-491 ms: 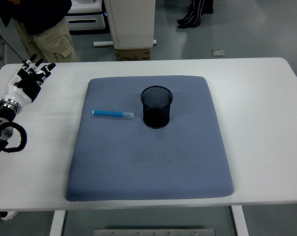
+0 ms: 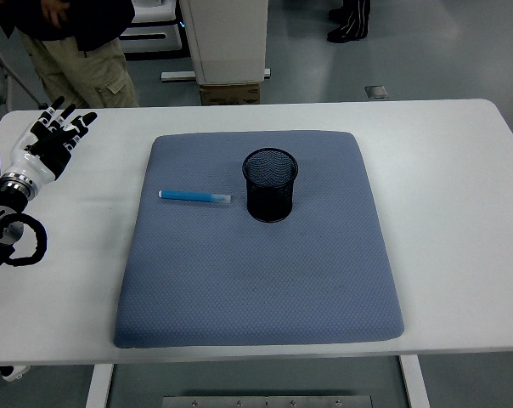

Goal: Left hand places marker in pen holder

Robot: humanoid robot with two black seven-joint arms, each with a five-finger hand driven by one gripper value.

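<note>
We read no brand, label or writing on anything here; if the marker [image 2: 194, 197] carries print, it is too small for us to tell. We count one marker, one holder [image 2: 270, 184], one pad [image 2: 256, 280] and one hand [image 2: 53, 140].

The blue marker lies flat on the grey pad, pointing left to right, its right end just beside the holder's left side; we cannot tell whether they touch. The black mesh holder stands upright on the pad, above its middle. The pad lies on the white worktop [image 2: 452, 187].

Our left hand sits over the worktop's far left corner, well apart from the marker, fingers spread and holding nothing.

A person [image 2: 78, 42] in tan trousers stands beyond the worktop's far edge, at upper left.
</note>
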